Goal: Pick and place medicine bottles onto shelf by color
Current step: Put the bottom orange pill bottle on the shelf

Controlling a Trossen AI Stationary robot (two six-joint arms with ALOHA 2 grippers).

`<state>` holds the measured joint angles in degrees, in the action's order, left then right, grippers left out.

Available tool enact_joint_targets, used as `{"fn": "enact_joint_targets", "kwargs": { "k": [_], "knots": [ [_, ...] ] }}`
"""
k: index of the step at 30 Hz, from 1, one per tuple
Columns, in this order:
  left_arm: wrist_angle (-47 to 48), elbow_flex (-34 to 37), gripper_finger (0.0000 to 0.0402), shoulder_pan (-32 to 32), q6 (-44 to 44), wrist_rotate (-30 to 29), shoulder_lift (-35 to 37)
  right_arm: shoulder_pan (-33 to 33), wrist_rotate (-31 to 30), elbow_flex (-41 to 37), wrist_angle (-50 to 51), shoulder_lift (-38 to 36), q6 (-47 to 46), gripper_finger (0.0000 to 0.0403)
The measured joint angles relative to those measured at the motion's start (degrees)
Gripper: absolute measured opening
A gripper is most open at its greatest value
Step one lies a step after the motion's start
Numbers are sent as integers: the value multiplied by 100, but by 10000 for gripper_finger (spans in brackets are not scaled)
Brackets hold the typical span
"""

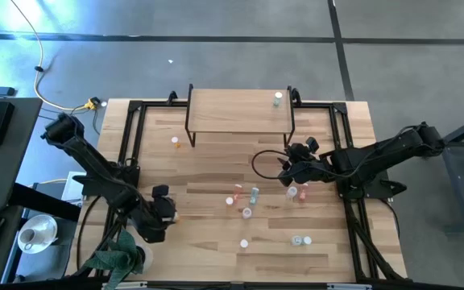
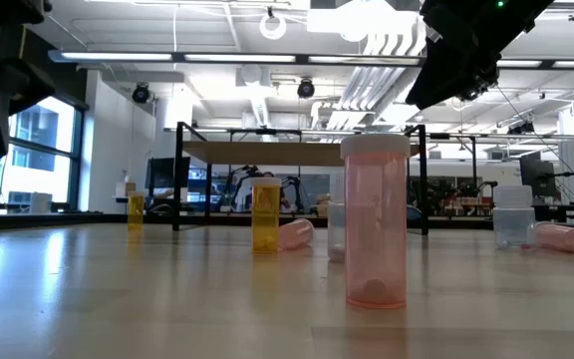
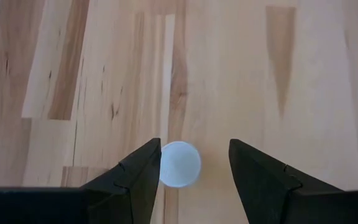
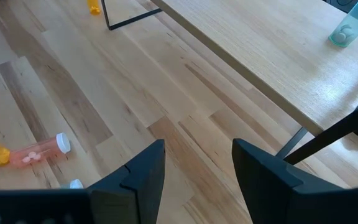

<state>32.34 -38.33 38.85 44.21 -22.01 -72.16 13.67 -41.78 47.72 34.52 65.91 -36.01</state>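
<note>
A wooden table (image 1: 216, 242) is seen from above, with a small light-wood shelf (image 1: 240, 111) on black legs at the twelve o'clock edge. One teal bottle (image 1: 277, 99) already stands on the shelf, toward its one o'clock corner. The other medicine bottles are scattered on the tabletop: an orange one (image 1: 176, 142) near the shelf's left leg, a cluster around a pale upright bottle (image 1: 254, 195) at the centre, and two more toward six o'clock.

The left gripper (image 1: 167, 211) is held low at about eight o'clock on the table. In its wrist view the two dark fingers (image 3: 135, 180) are seen apart, with a white bottle cap (image 3: 179, 164) between them, looked at from straight above. The cap lies against one finger and well clear of the other. Nothing is clamped yet.

The right gripper (image 1: 292, 171) is raised at about two o'clock, just in front of the shelf. Its jaws are apart and empty.

The step in hand is judged to be the left arm's grasp of this bottle. It would be done well if the gripper were first shifted so the cap sits midway between the fingers, then lowered past the cap onto the body before closing, so the upright bottle is not tipped.
</note>
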Motion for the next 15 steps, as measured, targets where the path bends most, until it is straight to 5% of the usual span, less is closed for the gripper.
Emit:
{"fn": "enact_joint_targets", "kwargs": {
  "k": [15],
  "knots": [
    [-3, 0, 179, -20, 231, -74, -470, 0, 0, 0, 6, 0, 0, 178]
  ]
}}
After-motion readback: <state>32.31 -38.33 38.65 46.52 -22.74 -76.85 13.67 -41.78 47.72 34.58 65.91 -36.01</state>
